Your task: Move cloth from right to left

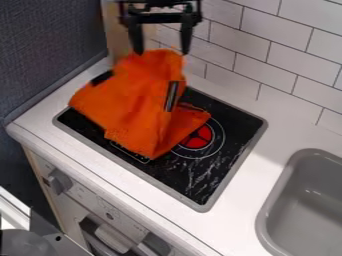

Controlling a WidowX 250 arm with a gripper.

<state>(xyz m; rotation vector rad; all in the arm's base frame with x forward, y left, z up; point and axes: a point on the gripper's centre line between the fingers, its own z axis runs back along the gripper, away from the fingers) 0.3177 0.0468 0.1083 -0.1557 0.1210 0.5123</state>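
1. Camera view: the white counter (244, 200) carries the cooktop (200, 185) and the sink (272, 207), set into it side by side.
2. The cooktop is the cloth's support; its red burner mark (198, 138) sits just beside the fabric's right-hand corner.
3. The orange cloth (133, 102) lies heaped over the cooktop's left part, rising to a peak at its back. That suits the leftward move, which looks nearly or wholly done; the peak would give a grip if more shifting is wanted.
4. The black gripper (161, 52) is open, its fingers spread to either side of the peak, probably to keep from dragging the fabric.
5. A dark strip (172, 96) on the cloth may be a label; no lettering can be made out.
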